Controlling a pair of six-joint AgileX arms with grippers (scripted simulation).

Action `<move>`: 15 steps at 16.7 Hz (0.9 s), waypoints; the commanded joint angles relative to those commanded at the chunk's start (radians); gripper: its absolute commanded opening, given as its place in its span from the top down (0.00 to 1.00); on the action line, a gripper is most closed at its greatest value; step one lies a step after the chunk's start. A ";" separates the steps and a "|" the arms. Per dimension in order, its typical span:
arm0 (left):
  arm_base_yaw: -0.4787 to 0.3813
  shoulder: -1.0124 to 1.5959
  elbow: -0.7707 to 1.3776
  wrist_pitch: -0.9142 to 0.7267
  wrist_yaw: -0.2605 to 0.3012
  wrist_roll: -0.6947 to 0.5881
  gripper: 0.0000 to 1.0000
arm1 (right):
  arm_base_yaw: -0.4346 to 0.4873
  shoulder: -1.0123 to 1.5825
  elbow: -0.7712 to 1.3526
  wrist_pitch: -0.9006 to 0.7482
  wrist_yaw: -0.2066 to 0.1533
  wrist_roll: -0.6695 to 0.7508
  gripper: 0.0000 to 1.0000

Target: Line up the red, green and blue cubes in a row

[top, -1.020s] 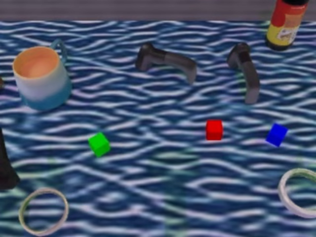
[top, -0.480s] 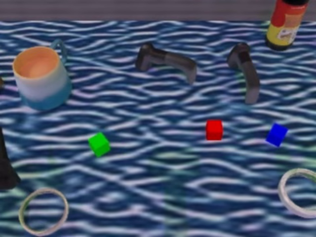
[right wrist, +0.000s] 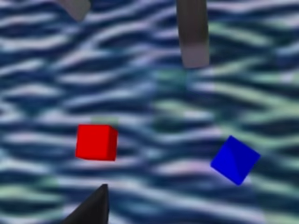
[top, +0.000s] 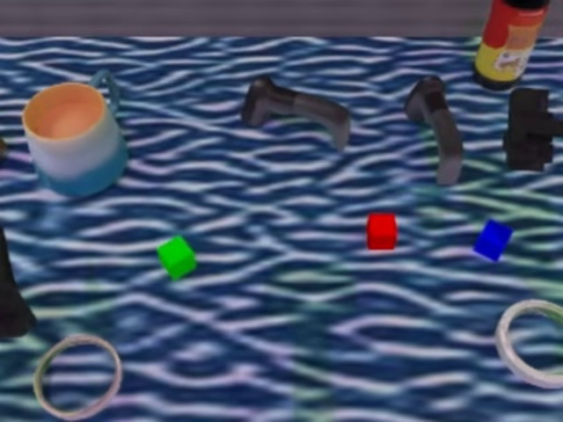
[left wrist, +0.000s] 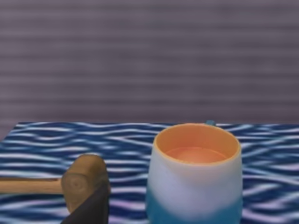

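Observation:
The green cube (top: 177,257) lies left of centre. The red cube (top: 382,230) and the blue cube (top: 493,239) lie apart at the right, the blue one turned at an angle. All three rest on the wavy blue cloth. My right gripper (top: 530,130) hovers at the far right, beyond the blue cube and above the table. In its wrist view the red cube (right wrist: 96,142) and blue cube (right wrist: 235,159) lie ahead of one dark fingertip (right wrist: 96,205), with nothing held. My left arm (top: 10,303) stays parked at the left edge.
A white and teal mug (top: 75,136) stands at the back left, next to a wooden mallet (left wrist: 79,182). Two dark curved tools (top: 295,107) (top: 440,132) lie at the back. A bottle (top: 510,40) stands back right. Rings (top: 77,376) (top: 532,341) lie near both front corners.
My right gripper has come into the top view at the far right, beside the bottle. The cubes and the left arm have not moved.

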 joint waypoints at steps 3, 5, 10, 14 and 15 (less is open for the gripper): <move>0.000 0.000 0.000 0.000 0.000 0.000 0.00 | 0.070 0.309 0.252 -0.173 -0.001 0.070 0.00; 0.000 0.000 0.000 0.000 0.000 0.000 0.00 | 0.112 0.493 0.410 -0.276 -0.002 0.112 0.00; 0.000 0.000 0.000 0.000 0.000 0.000 0.00 | 0.193 0.857 0.728 -0.464 -0.002 0.193 0.00; 0.000 0.000 0.000 0.000 0.000 0.000 0.00 | 0.225 0.989 0.859 -0.535 0.000 0.226 0.00; 0.000 0.000 0.000 0.000 0.000 0.000 0.00 | 0.228 0.999 0.868 -0.540 0.000 0.228 0.00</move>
